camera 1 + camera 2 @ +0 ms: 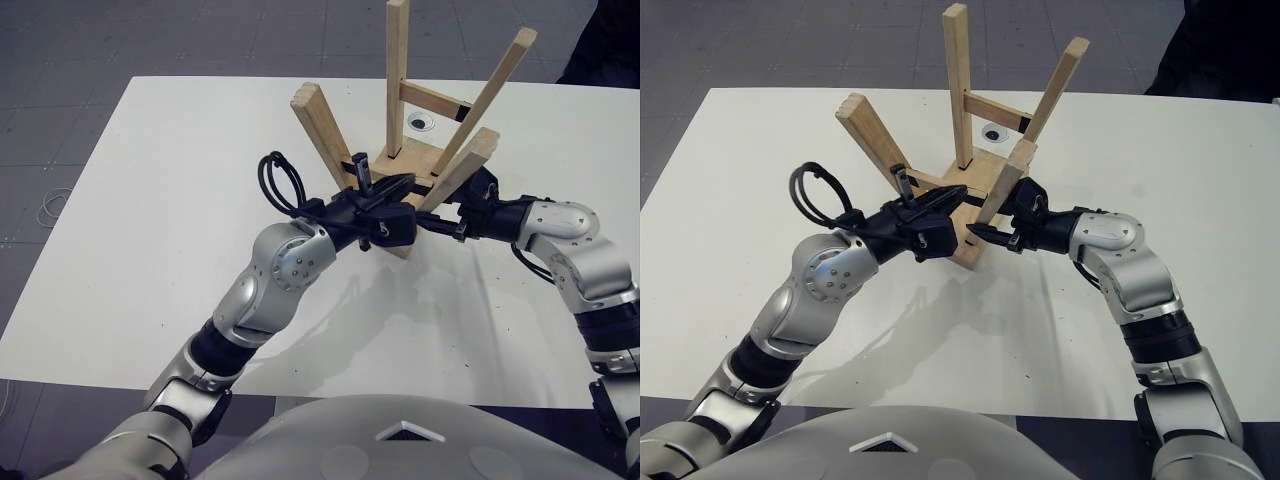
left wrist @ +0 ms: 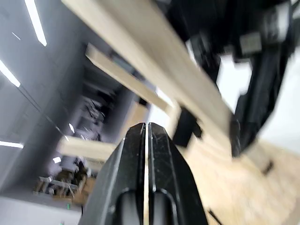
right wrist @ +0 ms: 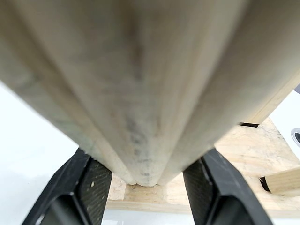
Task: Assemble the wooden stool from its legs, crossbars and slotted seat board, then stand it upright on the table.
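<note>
Stool (image 1: 982, 176) tilts legs-up; right tool (image 3: 149, 186) clamps one leg (image 3: 140, 93), left tool (image 2: 147, 154) pinched closed.

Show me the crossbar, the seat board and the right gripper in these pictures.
crossbar (image 1: 435, 98), left eye view, middle of the bar's length.
seat board (image 1: 422, 160), left eye view, bare underside facing up.
right gripper (image 3: 146, 171), right wrist view, midway between its fingertips, on the leg (image 3: 140, 93) they clasp.

Your white rectangular bench (image 1: 150, 250) standing on a grey tiled floor (image 1: 60, 60), upturned wooden stool (image 1: 420, 160) towards its far middle, seat board (image 1: 985, 172) down, legs (image 1: 958, 80) up, round cable hole (image 1: 993, 131) just behind the stool.
</note>
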Robot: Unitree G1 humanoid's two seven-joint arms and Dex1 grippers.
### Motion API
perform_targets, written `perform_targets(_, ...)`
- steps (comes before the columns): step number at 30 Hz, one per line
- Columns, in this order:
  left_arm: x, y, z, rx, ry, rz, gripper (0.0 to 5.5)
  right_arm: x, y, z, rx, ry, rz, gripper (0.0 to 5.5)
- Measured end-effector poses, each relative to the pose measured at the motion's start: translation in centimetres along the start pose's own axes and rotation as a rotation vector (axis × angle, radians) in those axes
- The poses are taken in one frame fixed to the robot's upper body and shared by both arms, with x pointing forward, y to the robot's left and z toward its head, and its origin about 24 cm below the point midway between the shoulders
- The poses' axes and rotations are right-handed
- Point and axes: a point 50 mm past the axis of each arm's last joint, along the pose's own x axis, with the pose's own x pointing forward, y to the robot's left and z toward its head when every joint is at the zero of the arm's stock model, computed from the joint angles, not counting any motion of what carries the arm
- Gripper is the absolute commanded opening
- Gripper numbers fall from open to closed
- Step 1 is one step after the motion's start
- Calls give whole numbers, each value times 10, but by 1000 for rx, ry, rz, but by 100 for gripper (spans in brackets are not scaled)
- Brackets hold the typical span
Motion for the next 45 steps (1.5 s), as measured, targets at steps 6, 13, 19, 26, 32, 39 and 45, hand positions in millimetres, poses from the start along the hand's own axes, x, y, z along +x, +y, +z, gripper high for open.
perform_targets(6,-11,24,-1,14,3,2,10,2,-7,2,10,12,15,203)
perform_targets(13,23,46,-17,35,41,38,10,2,-5,3,9,7,14,203)
perform_targets(19,39,67,-5,86,-6,93,10,2,-5,2,11,7,12,203)
perform_targets(26,44,29,-23,-99,120,-133,10,2,-1,2,8,2,4,203)
perform_targets(32,28,6,-14,-225,172,-272,10,1,4,-2,39,-11,3,203)
perform_targets(39,28,2,-13,-337,174,-267,10,1,2,-1,51,-4,-1,203)
perform_targets(45,9,42,33,-183,-62,-93,10,1,1,-1,53,-1,-6,203)
